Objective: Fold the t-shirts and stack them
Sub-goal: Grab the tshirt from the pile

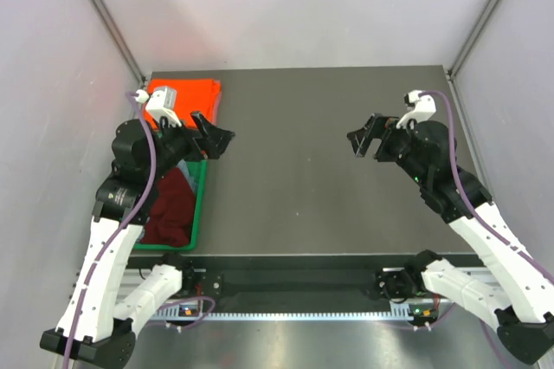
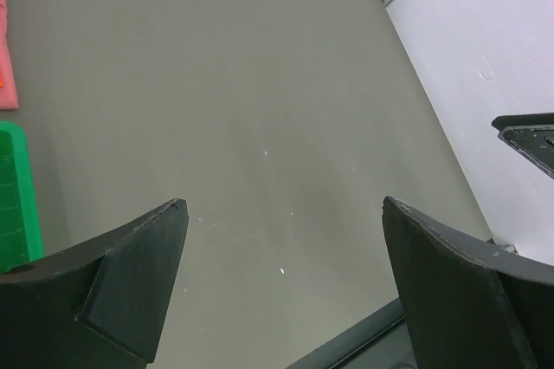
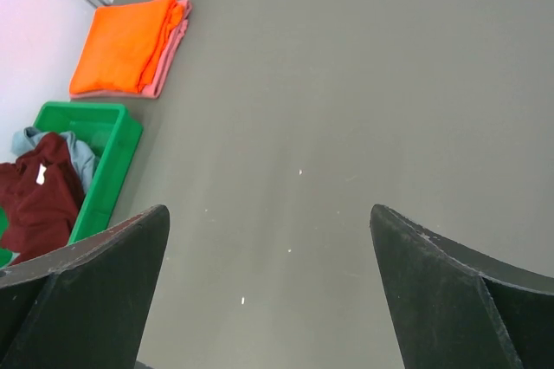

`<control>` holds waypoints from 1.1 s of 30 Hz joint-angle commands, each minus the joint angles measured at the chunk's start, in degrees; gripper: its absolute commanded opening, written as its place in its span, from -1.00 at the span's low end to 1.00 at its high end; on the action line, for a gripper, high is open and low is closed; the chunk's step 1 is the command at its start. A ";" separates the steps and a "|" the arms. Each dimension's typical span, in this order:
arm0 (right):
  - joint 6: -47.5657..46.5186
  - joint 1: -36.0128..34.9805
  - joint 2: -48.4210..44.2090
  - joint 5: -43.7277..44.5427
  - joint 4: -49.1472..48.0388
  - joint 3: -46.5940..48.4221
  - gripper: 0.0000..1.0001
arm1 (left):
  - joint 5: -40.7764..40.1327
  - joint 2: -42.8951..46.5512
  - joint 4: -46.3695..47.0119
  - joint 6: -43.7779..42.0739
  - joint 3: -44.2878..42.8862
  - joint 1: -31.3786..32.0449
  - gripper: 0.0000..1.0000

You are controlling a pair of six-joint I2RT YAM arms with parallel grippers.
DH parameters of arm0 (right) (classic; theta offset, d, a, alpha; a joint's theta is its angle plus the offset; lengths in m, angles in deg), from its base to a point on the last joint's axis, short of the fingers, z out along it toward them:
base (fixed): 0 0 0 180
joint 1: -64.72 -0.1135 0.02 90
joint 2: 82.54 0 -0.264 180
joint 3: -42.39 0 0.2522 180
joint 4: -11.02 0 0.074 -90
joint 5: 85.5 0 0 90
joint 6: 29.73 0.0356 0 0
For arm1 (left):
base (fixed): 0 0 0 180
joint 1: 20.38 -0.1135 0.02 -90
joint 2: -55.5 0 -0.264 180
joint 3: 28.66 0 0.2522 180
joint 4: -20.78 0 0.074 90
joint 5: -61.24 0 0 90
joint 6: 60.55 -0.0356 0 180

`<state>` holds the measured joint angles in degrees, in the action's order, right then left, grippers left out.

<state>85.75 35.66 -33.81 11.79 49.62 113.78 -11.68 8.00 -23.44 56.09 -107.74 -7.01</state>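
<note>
Wide open, empty: left fingers [image 2: 130, 287], right fingers [image 3: 95, 291]. Maroon shirt [image 3: 39, 200] and grey-blue shirt [image 3: 84, 157] heaped in tray [image 3: 117, 165] just outboard of left fingers; orange shirt [image 3: 125, 44] folded beyond. Could drag up both tangled shirts together.

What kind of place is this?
Probably a robot test cell: a dark grey table walled by plain white panels, two white-and-black robot arms bolted at its near edge, and a green plastic tray.
</note>
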 commanded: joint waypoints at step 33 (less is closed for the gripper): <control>-2.27 0.50 -4.43 -1.40 -3.66 -3.13 0.99 | -40.63 -21.13 -26.05 34.43 9.94 -19.34 0.57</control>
<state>84.46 35.66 -36.79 11.00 48.15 110.22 -49.25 -12.42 -47.59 82.45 -99.35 -25.72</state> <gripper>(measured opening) 0.996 0.787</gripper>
